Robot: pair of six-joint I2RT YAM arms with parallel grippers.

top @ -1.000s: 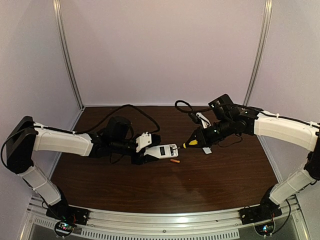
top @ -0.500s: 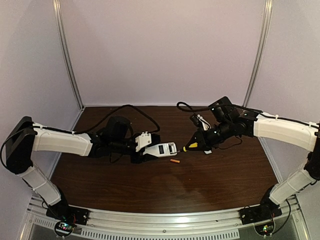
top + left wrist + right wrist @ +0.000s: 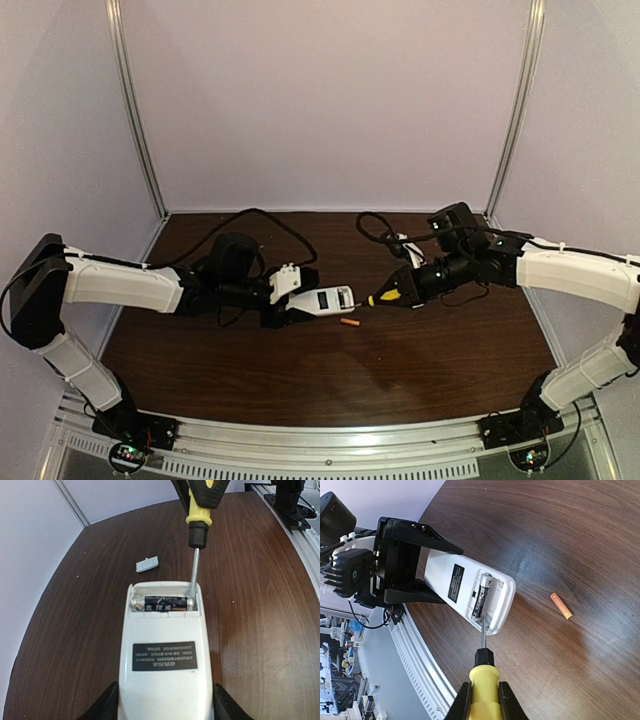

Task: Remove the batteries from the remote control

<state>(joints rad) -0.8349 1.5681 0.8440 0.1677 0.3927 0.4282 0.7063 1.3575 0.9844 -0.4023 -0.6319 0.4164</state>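
White flat plastic remote control point(image 3: 165, 655) sits back-up over the dark wooden tabletop point(image 3: 250, 605), clamped in the left end effector point(image 3: 165, 703), while the right end effector point(image 3: 482, 700), pinching the yellow-handled screwdriver point(image 3: 482, 672), has flattened its angle, tip levering the remaining black battery point(image 3: 162, 603); the small orange battery point(image 3: 561, 605) lies freed nearby.

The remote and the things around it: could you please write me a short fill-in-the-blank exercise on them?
1. The right tool grips a screwdriver with a ____ handle.
2. Its tip sits in the open bay of the remote, gripped by the left tool, at one end of the ____ battery.
3. The orange battery lies on the ____.
Missing words: yellow; black; table.
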